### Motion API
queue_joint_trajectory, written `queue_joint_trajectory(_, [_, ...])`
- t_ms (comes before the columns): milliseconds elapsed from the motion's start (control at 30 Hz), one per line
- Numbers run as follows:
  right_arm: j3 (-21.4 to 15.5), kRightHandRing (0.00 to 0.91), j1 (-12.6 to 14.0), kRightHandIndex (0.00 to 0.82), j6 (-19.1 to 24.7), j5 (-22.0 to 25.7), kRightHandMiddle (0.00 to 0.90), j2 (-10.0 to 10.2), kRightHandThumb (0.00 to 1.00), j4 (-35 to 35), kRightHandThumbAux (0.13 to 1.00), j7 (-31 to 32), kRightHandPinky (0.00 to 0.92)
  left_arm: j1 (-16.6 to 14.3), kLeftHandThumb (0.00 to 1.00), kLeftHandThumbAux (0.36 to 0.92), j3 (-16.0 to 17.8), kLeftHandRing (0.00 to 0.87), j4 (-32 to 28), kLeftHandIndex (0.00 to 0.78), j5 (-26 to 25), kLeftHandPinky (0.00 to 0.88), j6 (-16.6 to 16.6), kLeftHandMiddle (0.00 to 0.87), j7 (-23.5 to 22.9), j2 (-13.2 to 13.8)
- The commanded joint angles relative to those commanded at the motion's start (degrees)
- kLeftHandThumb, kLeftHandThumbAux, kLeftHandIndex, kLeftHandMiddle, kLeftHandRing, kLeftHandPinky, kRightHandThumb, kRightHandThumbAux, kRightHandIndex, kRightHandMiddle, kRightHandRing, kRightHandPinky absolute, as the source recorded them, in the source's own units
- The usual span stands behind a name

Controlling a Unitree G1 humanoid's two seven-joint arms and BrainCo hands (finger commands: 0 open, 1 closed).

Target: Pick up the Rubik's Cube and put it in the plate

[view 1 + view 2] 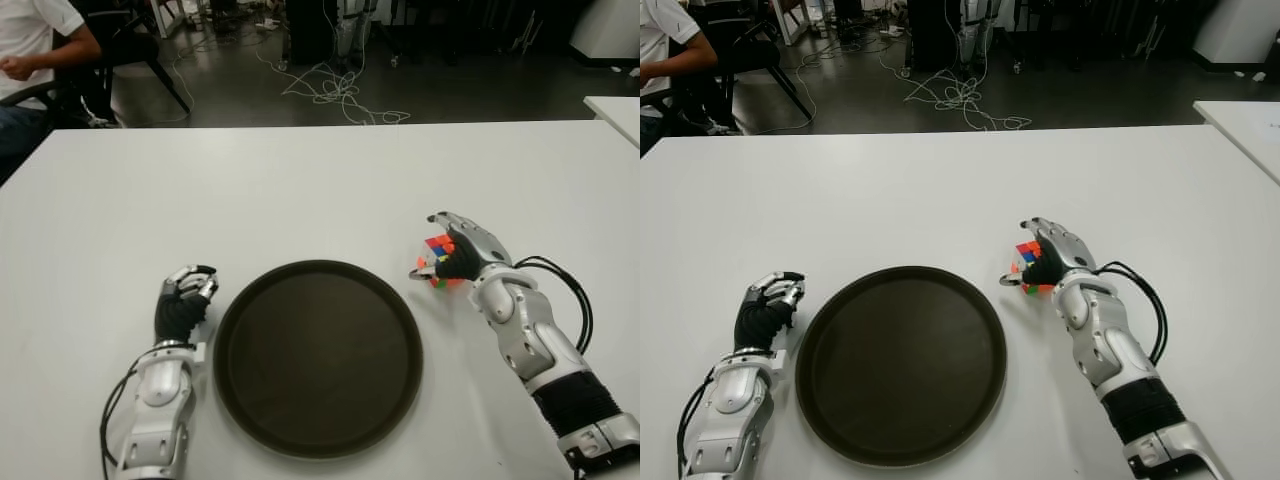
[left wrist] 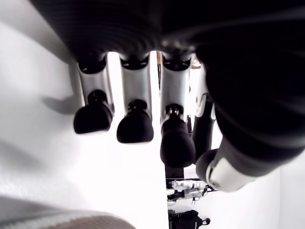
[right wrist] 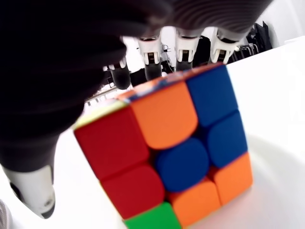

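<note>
The Rubik's Cube [image 1: 437, 262] sits on the white table [image 1: 300, 190], just right of the round dark plate [image 1: 318, 360]. My right hand [image 1: 455, 255] is open around it from the right, its fingers [image 3: 187, 45] reaching past the far side and its thumb [image 3: 33, 191] at the side. Up close the cube [image 3: 176, 152] shows red, orange, blue and green tiles, and its lower edge still meets the table. My left hand [image 1: 185, 295] shows left of the plate, fingers [image 2: 136, 126] loosely bent, holding nothing.
A person sits on a chair at the far left, beyond the table [image 1: 35, 40]. Cables [image 1: 335, 90] lie on the dark floor behind. Another white table's corner [image 1: 615, 108] shows at the far right.
</note>
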Motion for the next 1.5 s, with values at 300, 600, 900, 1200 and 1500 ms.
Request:
queue_joint_trajectory(300, [0.84,0.000,-0.62,0.000,-0.42,-0.31,0.000,0.21,0.000,2.96,0.672,-0.29,0.000,0.06,0.710,0.704,-0.01,0.823,-0.78,0.444,0.07,0.817,1.51,0.808,0.51,-0.20])
queue_joint_trajectory(600, [1.64,0.000,-1.62,0.000,-1.09,-0.31,0.000,0.33,0.000,6.38,0.647,-0.38,0.000,-0.08,0.709,0.705,0.27,0.820,-0.36,0.444,-0.45,0.815,0.97,0.810,0.07,-0.12])
queue_joint_trajectory(900, [1.66,0.000,-2.19,0.000,-1.80,-0.05,0.000,0.36,0.000,8.47,0.632,-1.01,0.000,-0.14,0.708,0.706,0.39,0.818,-0.50,0.443,-0.72,0.810,1.34,0.807,0.02,-0.14])
queue_joint_trajectory(1200, [1.65,0.000,-2.74,0.000,-2.01,-0.04,0.000,0.56,0.000,9.84,0.644,-1.73,0.000,-0.25,0.709,0.705,0.30,0.818,-0.27,0.444,-0.08,0.810,1.08,0.808,0.64,-0.10])
queue_joint_trajectory(1500, [1.34,0.000,-3.28,0.000,-2.52,-0.01,0.000,0.79,0.000,10.49,0.678,-3.47,0.000,-0.34,0.710,0.704,0.16,0.815,-0.25,0.444,0.24,0.809,1.08,0.804,0.62,0.02])
